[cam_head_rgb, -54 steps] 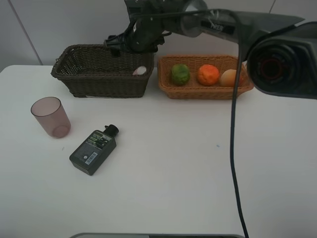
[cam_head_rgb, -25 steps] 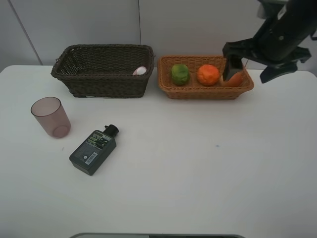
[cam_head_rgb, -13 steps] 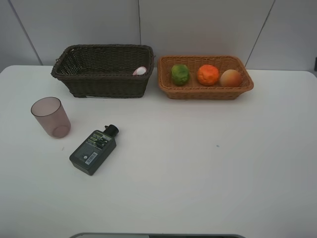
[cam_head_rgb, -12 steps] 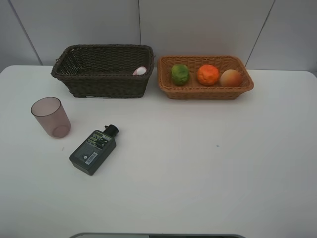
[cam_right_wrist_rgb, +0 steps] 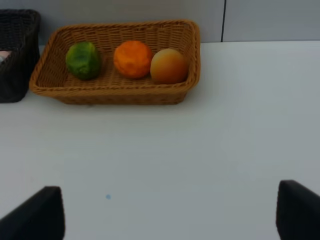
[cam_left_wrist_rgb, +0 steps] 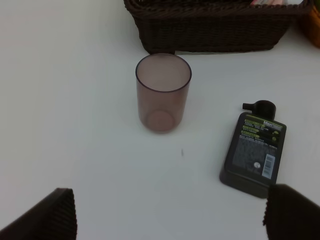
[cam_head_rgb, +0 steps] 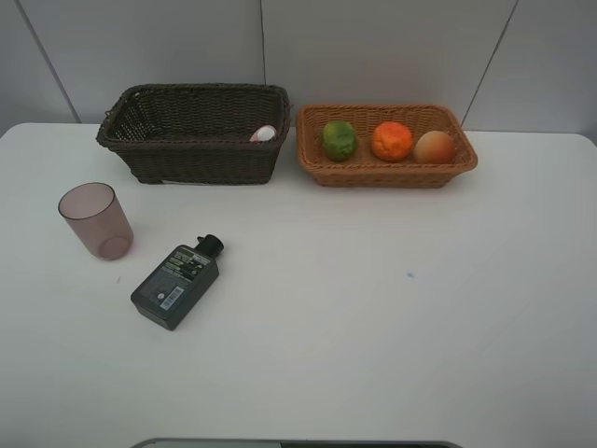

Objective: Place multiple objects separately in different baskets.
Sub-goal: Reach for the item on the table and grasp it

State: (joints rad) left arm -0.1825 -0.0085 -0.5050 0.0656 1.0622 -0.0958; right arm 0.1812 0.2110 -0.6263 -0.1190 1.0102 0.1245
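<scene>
The orange-tan basket (cam_head_rgb: 312, 159) (cam_right_wrist_rgb: 55, 90) at the back holds the green fruit (cam_head_rgb: 340, 140) (cam_right_wrist_rgb: 83, 60), the orange (cam_head_rgb: 392, 141) (cam_right_wrist_rgb: 132, 59) and the peach (cam_head_rgb: 434, 147) (cam_right_wrist_rgb: 169, 66). The dark brown basket (cam_head_rgb: 187, 159) (cam_left_wrist_rgb: 210, 35) to its left holds the pink bottle (cam_head_rgb: 264, 133). On the table's left stand the purplish cup (cam_head_rgb: 95, 220) (cam_left_wrist_rgb: 163, 93) and the dark flat bottle (cam_head_rgb: 177, 282) (cam_left_wrist_rgb: 255, 150). My left gripper (cam_left_wrist_rgb: 170, 215) is open, above the table just short of cup and bottle. My right gripper (cam_right_wrist_rgb: 170, 212) is open over bare table, well back from the tan basket. Neither arm shows in the high view.
A white table (cam_head_rgb: 373, 327) carries everything, with a grey wall behind the baskets. A small dark speck (cam_head_rgb: 409, 274) (cam_right_wrist_rgb: 108, 197) marks the table right of centre.
The right arm, which hung over the tan basket's right end a second ago, has drawn back out of the high view. The peach now shows in full. No object has moved.
</scene>
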